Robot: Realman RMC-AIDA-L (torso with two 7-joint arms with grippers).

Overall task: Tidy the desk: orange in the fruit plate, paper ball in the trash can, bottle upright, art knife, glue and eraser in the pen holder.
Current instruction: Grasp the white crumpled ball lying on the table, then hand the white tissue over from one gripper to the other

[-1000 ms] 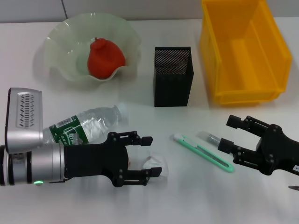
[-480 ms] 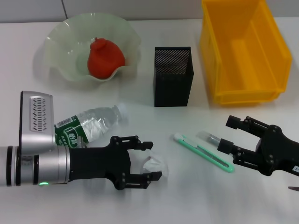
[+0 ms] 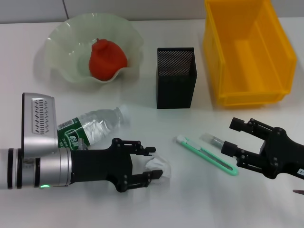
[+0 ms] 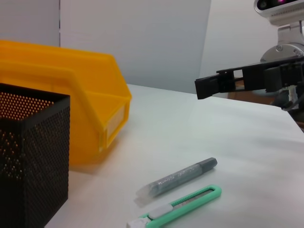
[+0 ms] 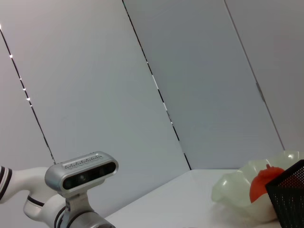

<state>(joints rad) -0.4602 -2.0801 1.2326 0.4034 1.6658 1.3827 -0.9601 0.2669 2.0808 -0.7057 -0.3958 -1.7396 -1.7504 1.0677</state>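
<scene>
Left gripper (image 3: pixel 153 165), jaws wide around the paper ball (image 3: pixel 159 165) beside the bottle (image 3: pixel 92 126): centre, then squeeze gently; right gripper (image 3: pixel 231 136) hovers, jaws apart.

Item count: one orange (image 3: pixel 107 59), one fruit plate (image 3: pixel 61 42), one bottle (image 3: pixel 92 126), one paper ball (image 3: pixel 159 166). One art knife (image 3: pixel 206 156), one glue stick (image 3: pixel 212 139), one pen holder (image 3: pixel 175 77), one yellow bin (image 3: pixel 249 52).

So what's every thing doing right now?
Bottle: lying down.
Paper ball: between the open left gripper fingers.
Orange: in fruit plate.
Art knife, glue: flat on desk.
Pen holder: upright.
Right gripper: open, holding nothing.
</scene>
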